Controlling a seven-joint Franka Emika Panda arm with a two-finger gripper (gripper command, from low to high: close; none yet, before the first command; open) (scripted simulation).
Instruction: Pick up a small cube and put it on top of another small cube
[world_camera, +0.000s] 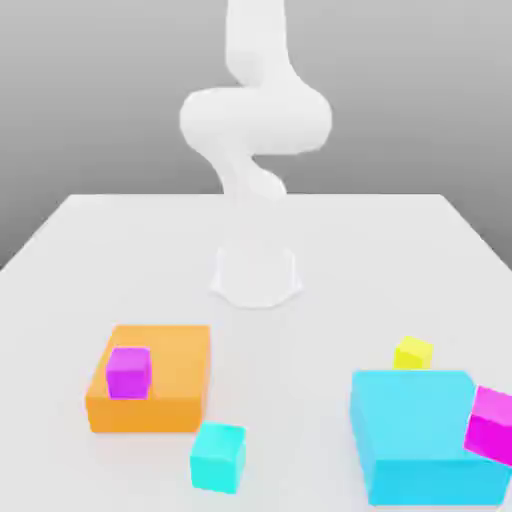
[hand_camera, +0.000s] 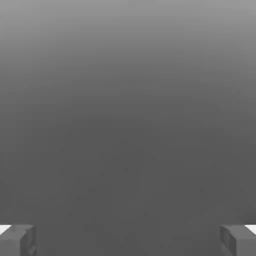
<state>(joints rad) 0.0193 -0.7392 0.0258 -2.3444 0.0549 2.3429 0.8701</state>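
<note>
While holding nothing, fingers (hand_camera: 28, 241) released, judged at approach step. Next: lower over yellow cube (world_camera: 412, 354), toward surface (world_camera: 330, 250) edge at exterior view's right, behind large cyan block (world_camera: 415, 410); align.

Exterior view: one broad white surface (world_camera: 300, 350), flat and level, matte in finish. Its far edge runs straight across the scene; the left and right edges spread outward toward the near side. Beyond the far edge stands a plain grey backdrop (world_camera: 120, 100), lighter at the top and darker lower down. Light is bright and even, with very faint shadowing. Hand view: smooth grey gradation, pale to dark.
</note>
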